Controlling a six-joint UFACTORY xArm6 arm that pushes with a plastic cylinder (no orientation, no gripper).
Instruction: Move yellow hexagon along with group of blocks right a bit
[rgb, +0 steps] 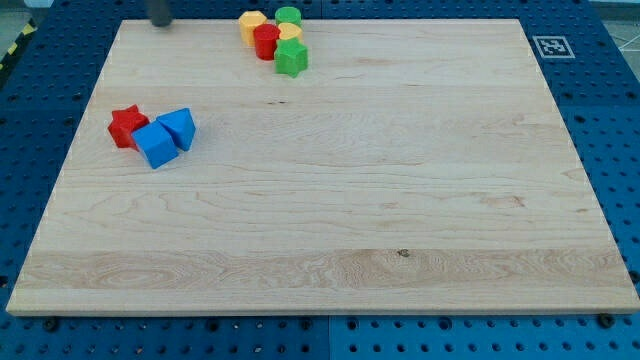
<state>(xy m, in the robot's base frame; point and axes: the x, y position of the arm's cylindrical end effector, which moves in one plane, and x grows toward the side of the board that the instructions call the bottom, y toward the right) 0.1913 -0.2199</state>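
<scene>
The yellow hexagon (252, 23) sits at the view's top edge of the wooden board (330, 200), at the left end of a tight cluster. Touching it is a red block (266, 41); further right are a green round block (288, 16), a yellow block (290, 33) and a green star (291, 58). My tip (160, 22) shows as a dark rod end at the view's top, well to the left of the yellow hexagon and apart from it.
A second group lies at the view's left: a red star (126, 125), a blue cube (155, 145) and a blue triangular block (179, 127), all touching. A marker tag (550, 46) sits at the board's top right corner.
</scene>
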